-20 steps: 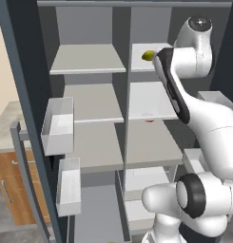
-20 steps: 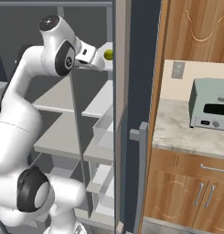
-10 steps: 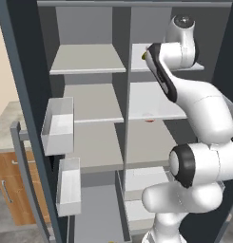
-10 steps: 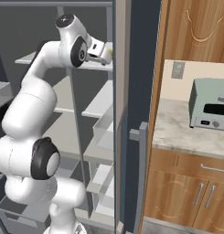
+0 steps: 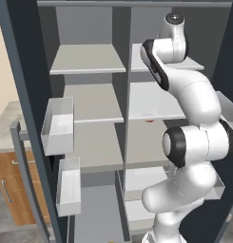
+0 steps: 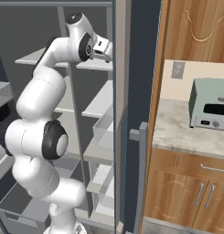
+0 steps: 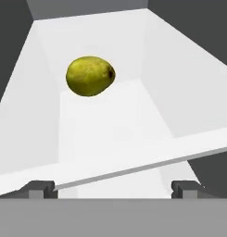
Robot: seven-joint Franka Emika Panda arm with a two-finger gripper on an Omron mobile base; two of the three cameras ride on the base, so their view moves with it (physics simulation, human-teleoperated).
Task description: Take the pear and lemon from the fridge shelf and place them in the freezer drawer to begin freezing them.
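The gripper (image 7: 113, 187) has its fingers wide apart and empty, pointing at a yellow-green fruit (image 7: 90, 76) on a white shelf (image 7: 189, 97).

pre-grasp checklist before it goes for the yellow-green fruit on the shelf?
1. Gripper open: ok, the tips stand wide apart at the bottom of the hand view.
2. Fruit in view ahead of the gripper: ok, though up and left of centre.
3. Fruit between the tips: not ok, it lies well beyond them.
4. Path to the fruit clear: ok, bare fridge shelf lies between.
5. Pear or lemon: cannot tell from the hand view.
6. Freezer drawer open: ok in the left base view.
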